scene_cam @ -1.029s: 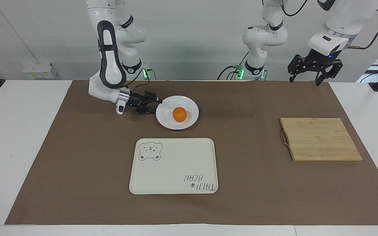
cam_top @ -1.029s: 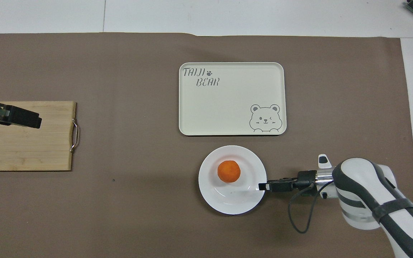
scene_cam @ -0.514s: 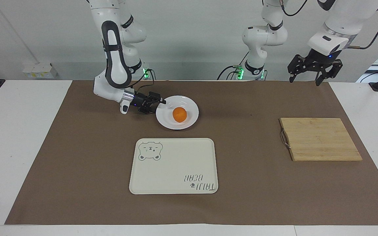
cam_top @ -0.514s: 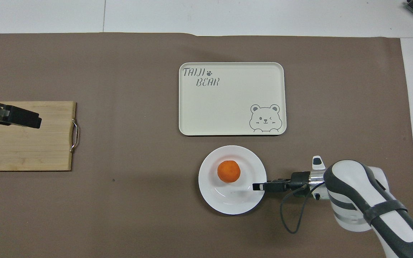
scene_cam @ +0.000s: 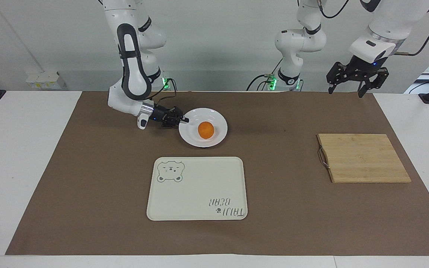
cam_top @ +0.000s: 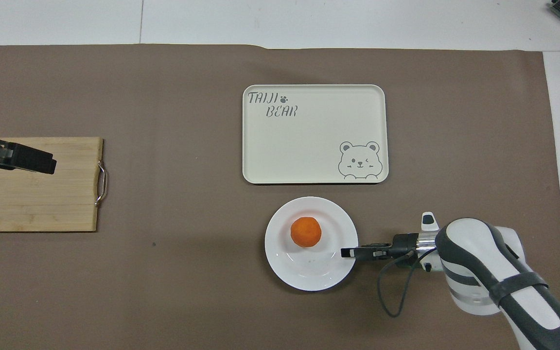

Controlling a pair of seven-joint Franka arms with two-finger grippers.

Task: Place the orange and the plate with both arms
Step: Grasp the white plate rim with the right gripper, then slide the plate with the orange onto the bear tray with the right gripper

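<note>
The white plate [scene_cam: 218,121] [cam_top: 304,274] lies on the brown mat, nearer to the robots than the cream tray. The orange [scene_cam: 206,130] [cam_top: 306,232] rests in it. My right gripper [scene_cam: 185,120] [cam_top: 348,252] reaches in low and level from the right arm's end of the table. Its fingertips are closing on the plate's rim, one above and one below. My left gripper [scene_cam: 346,91] [cam_top: 42,163] hangs open and high above the cutting board's end of the table, holding nothing, and waits.
A cream tray [scene_cam: 197,188] [cam_top: 314,133] with a bear drawing lies farther from the robots than the plate. A wooden cutting board [scene_cam: 363,158] [cam_top: 32,194] with a metal handle sits toward the left arm's end.
My right gripper slid forward onto the plate's rim and is closing on it. The plate with the orange shifted slightly toward the left arm's end. The left arm has not moved.
</note>
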